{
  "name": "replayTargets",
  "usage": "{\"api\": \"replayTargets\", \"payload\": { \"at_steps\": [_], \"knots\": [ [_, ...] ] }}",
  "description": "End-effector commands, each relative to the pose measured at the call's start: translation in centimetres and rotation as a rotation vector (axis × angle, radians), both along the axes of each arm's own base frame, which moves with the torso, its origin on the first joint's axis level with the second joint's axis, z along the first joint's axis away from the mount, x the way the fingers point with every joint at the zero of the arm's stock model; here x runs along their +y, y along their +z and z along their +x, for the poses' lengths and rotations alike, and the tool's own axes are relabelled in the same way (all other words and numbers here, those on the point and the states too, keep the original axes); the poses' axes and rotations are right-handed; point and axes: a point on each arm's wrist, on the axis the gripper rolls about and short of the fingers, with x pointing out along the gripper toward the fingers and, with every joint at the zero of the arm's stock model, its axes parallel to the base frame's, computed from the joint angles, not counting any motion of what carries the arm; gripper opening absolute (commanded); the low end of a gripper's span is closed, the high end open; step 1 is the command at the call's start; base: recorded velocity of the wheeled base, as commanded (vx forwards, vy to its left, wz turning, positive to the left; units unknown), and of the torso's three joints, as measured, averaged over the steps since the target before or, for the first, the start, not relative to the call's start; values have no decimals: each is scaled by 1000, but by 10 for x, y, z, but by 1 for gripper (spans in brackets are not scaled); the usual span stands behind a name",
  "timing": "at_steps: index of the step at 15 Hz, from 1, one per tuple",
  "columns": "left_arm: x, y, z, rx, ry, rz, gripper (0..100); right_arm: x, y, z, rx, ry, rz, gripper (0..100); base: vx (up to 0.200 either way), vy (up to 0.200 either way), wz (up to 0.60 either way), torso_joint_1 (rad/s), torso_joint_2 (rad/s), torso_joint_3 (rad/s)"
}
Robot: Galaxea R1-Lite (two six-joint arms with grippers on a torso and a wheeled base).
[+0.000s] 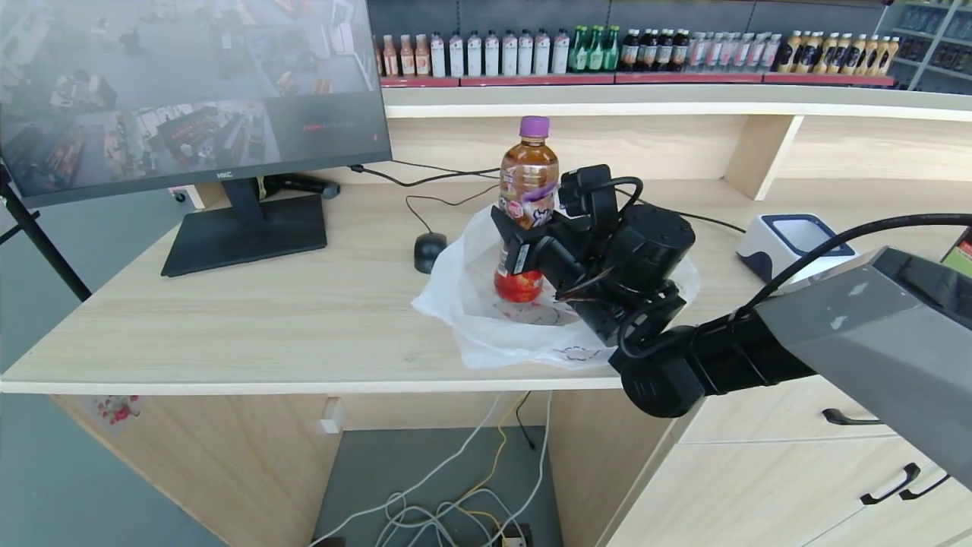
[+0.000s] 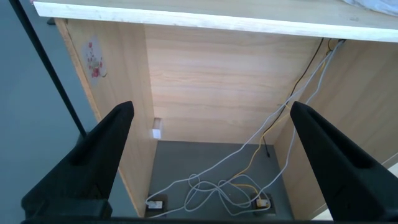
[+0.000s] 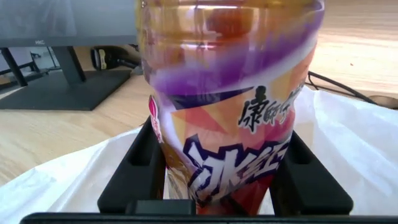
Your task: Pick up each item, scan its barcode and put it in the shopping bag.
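Observation:
A tea bottle [image 1: 527, 199] with a purple cap and amber drink stands upright in the open white shopping bag [image 1: 463, 304] on the wooden counter. My right gripper [image 1: 520, 239] is shut on the bottle's lower half, its black fingers [image 3: 140, 158] on both sides of the purple and red label [image 3: 239, 137]. The bottle's red base rests low inside the bag. My left gripper [image 2: 208, 158] hangs open in front of the counter, above the level of its top, facing the space under the counter, with nothing between its fingers.
A barcode scanner [image 1: 793, 243] sits on the counter to the right of the bag. A monitor [image 1: 182, 91] on its stand and a black mouse [image 1: 429, 251] are to the left. Loose cables [image 2: 230, 186] lie on the floor under the counter. A raised shelf runs along the back.

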Motion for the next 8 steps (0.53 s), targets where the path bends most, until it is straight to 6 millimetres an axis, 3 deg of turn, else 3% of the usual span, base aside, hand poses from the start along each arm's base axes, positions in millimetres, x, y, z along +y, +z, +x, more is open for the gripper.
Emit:
{"api": "replayTargets", "payload": {
  "at_steps": [1,8],
  "knots": [
    [0,0,0,0,0,0,100,1,-9,5,16,-2,-11,0,0,0,0,0,0,0],
    [0,0,0,0,0,0,100,2,-16,7,31,-3,-22,0,0,0,0,0,0,0]
  ]
}}
